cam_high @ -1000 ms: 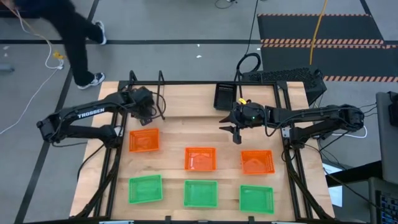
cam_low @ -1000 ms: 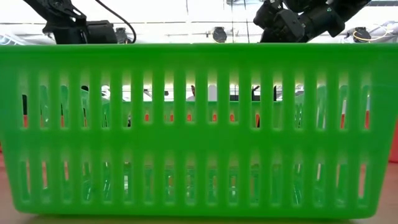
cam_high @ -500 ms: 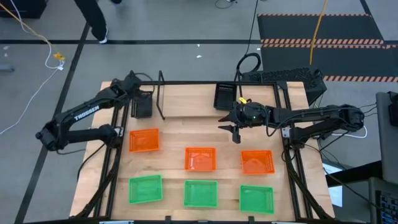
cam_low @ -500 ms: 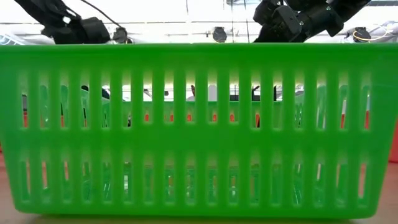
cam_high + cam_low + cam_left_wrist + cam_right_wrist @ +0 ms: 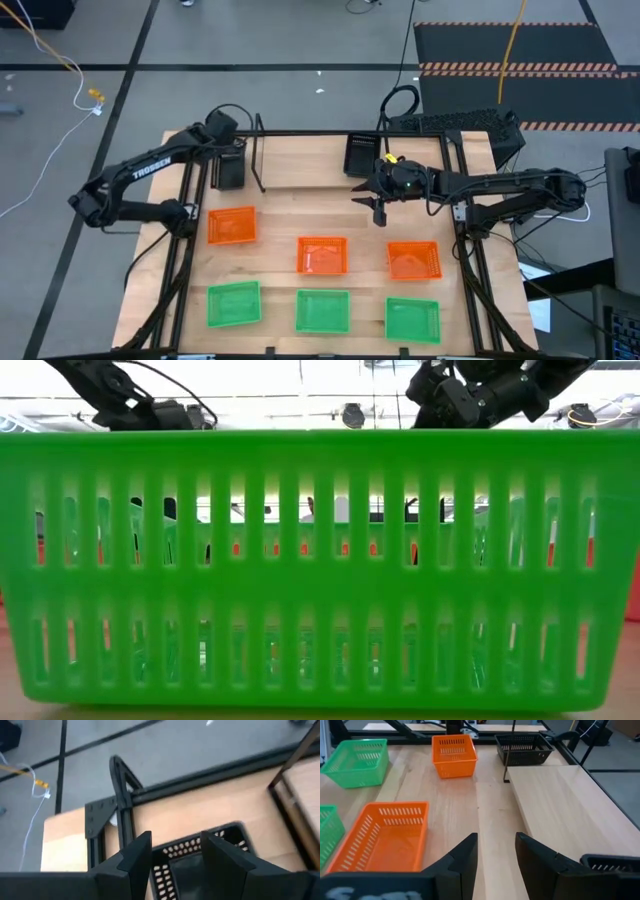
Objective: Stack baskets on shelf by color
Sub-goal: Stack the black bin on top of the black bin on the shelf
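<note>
Left gripper has risen a little at the shelf's left end, fingers parted over a black basket. Right gripper hovers open and empty near another black basket. Three orange baskets and three green baskets sit empty on the table, so color stacking looks barely started.

Even, bright overhead light fills the scene, and the wooden table shows only faint, soft shadows under the arms. In the low view a green basket sits right against the lens, soft and out of focus, and the room behind its slots is washed out to near white. The left wrist view is slightly blurred, the floor pale. The right wrist view is sharp, with mild stretching near its edges.
</note>
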You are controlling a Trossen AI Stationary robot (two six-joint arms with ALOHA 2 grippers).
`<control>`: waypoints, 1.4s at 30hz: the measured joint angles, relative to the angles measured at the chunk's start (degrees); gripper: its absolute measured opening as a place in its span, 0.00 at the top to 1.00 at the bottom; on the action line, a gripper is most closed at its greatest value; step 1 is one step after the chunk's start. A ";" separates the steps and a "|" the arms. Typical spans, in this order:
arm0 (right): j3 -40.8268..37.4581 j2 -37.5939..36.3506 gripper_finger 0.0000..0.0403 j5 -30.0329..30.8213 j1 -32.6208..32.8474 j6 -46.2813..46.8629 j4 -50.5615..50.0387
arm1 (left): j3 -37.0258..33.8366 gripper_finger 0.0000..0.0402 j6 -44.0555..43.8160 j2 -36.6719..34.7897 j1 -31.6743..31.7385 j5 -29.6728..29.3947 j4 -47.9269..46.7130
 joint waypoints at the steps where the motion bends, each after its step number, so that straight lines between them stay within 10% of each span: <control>1: 0.00 0.00 0.68 0.02 -0.08 -0.04 -0.16 | -0.08 0.57 -0.26 0.81 0.05 -0.01 0.01; 15: 0.00 0.00 0.68 -0.01 -0.10 1.16 -5.47 | 1.82 0.57 -0.59 8.40 5.70 9.02 1.36; 42: 0.00 0.00 0.68 -0.01 -0.08 0.85 -8.60 | -4.15 0.57 -22.74 8.42 -2.74 4.16 -6.89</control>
